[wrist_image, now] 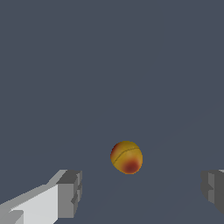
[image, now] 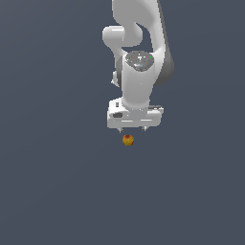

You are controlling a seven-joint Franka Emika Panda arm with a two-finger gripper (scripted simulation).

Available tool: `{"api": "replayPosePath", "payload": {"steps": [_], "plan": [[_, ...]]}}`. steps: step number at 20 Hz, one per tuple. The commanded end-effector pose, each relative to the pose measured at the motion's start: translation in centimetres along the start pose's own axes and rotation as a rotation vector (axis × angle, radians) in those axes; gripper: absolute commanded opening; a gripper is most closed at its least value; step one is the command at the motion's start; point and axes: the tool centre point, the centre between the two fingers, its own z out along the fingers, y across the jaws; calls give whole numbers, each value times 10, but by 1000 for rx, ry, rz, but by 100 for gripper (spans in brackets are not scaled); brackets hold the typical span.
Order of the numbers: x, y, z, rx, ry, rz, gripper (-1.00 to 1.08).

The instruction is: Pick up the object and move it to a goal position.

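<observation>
— What do you see besides the job itself?
— You have only a flat, plain slate-grey surface point(image: 52, 191) filling both views.
— Any marks on it?
— You can make out none in the exterior view; in the wrist view a faint straight line crosses the grey diagonally.

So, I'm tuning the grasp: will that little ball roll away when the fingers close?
Probably. The ball looks round, so an off-centre touch could roll it. It sits beyond the open end effector fingers, not yet centred for a pinch. Its smooth-looking skin may slip.
</observation>
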Motion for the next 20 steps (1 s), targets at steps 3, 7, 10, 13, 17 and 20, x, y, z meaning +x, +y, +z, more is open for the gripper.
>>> {"api": "replayPosePath", "payload": {"steps": [3, 7, 10, 13, 17, 20], "plan": [[0, 2, 0, 1, 1, 5, 100], [3, 18, -1, 8, 8, 48, 100], [4, 29, -2, 12, 12, 79, 100], [4, 31, -2, 13, 13, 84, 100], [4, 30, -1, 12, 12, 66, 100], [3, 30, 2, 10, 11, 39, 100]]}}
